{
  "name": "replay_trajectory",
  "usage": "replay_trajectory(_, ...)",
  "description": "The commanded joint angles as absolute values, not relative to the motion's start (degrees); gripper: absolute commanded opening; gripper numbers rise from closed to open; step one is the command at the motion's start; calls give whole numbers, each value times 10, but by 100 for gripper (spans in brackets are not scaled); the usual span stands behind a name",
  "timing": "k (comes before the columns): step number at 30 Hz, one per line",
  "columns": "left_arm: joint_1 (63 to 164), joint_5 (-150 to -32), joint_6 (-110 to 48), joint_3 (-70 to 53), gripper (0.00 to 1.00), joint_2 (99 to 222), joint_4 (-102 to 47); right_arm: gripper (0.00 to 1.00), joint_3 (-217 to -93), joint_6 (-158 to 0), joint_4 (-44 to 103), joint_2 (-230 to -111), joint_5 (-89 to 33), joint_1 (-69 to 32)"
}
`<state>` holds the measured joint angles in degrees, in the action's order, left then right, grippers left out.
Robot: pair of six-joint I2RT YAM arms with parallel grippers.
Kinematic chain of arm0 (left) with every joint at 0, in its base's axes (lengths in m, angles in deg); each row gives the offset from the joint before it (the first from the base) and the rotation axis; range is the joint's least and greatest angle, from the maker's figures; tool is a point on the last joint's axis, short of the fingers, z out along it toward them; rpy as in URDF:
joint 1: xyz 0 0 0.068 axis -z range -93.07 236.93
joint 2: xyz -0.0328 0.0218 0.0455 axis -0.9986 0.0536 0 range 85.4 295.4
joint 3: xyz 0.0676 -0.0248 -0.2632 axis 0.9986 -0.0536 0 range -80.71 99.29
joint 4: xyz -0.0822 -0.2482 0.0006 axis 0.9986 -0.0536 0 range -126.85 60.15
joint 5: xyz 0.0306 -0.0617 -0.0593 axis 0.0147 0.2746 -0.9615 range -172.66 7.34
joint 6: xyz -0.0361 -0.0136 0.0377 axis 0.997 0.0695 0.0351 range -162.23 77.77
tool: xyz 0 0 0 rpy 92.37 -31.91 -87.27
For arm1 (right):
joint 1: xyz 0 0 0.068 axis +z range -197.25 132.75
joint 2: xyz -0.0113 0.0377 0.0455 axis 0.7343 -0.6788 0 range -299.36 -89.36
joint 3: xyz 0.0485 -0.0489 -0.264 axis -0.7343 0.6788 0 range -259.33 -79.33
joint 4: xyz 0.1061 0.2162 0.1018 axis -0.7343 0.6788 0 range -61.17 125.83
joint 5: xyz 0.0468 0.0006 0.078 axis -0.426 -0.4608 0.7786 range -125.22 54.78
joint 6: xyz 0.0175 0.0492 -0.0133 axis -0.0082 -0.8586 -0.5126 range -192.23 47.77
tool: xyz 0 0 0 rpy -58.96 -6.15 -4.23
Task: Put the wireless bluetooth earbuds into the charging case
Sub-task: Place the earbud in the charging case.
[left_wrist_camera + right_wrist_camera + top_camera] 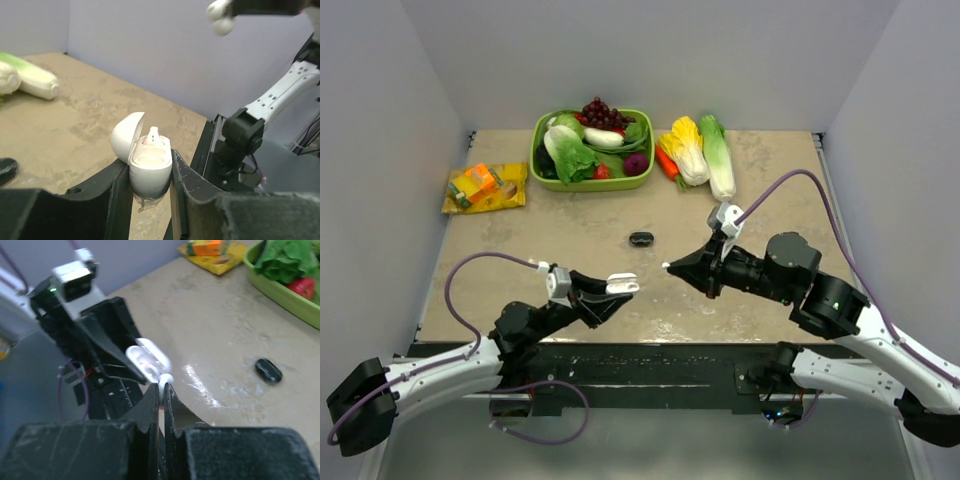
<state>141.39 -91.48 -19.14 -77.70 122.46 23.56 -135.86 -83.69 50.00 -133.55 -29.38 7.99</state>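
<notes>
White earbud (166,378) pinched in right pincer (163,386); left pincer (150,186) clamps charging case (149,167).

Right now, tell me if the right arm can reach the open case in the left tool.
Probably yes: the case sits lid-open, with nothing between it and the right tool pinching a white earbud.

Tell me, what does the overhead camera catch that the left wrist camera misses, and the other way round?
Only overhead: the green bowl and the yellow snack packet. Only left wrist: a white bud seated inside the open case. Both: the left pincer shut on that case, and the right pincer holding a second white bud close by.
</notes>
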Motion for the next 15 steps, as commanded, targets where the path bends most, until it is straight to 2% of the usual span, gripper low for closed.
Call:
replay_trajectory(1,1416,-928,-227,-731,0,1260,186,0,-1386,-793,534,-1337,-132,85)
replay_trajectory(9,1416,-1147,-248,-657,0,1375,224,0,-1379,-779,526,-1353,-115,134)
replay_trajectory(15,1416,-1216,-226,-642,0,1431,282,0,-1379,-771,531,-1373,-127,164)
